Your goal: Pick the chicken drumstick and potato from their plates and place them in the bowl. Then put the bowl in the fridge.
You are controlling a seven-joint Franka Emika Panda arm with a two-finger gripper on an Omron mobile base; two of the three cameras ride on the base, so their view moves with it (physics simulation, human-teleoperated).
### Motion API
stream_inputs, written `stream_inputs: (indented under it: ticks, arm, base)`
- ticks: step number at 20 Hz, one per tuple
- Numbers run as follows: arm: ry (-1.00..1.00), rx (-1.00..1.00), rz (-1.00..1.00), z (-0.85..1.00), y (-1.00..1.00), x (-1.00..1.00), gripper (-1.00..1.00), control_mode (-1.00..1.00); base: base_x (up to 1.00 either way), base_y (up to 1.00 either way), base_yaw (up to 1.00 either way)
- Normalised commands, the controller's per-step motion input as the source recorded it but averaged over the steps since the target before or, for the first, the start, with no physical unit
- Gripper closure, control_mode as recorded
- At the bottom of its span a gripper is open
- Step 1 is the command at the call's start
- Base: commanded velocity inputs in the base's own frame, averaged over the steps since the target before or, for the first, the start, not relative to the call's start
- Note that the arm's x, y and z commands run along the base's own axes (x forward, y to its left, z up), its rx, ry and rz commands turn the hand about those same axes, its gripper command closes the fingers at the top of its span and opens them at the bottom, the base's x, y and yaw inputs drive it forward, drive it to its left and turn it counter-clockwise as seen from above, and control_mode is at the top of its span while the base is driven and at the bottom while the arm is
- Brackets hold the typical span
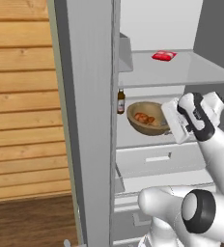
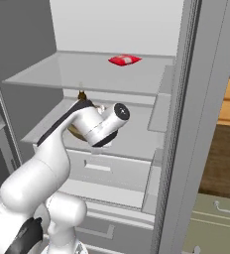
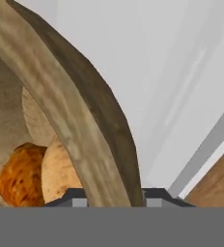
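Fridge door: standing open at the left, thick and grey.
Bottle: standing upright on the middle shelf, just left of the bowl.
Bowl: sitting tilted on that shelf inside the fridge.
Chicken drumstick: lying in the bowl, touching the potato.
Potato: lying beside it, against the bowl's wall.
Gripper: jaws pinching the bowl's rim, one tip on each side.
Red packet: lying on the upper shelf.
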Motion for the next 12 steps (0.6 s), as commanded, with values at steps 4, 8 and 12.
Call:
stream_inputs:
  ticks: [4, 8, 12]
  arm:
    - [-0.23, 0.0, 0.0, 0.0, 0.0, -0.01, -1.0, -1.0]
    - [-0.17, 0.0, 0.0, 0.24, 0.04, -0.04, -1.0, -1.0]
    - [-0.18, -0.03, 0.0, 0.53, 0.09, -0.39, -1.0, -1.0]
  base:
    - [0.0, 0.0, 0.0]
    - [0.0, 0.0, 0.0]
    - [0.0, 0.0, 0.0]
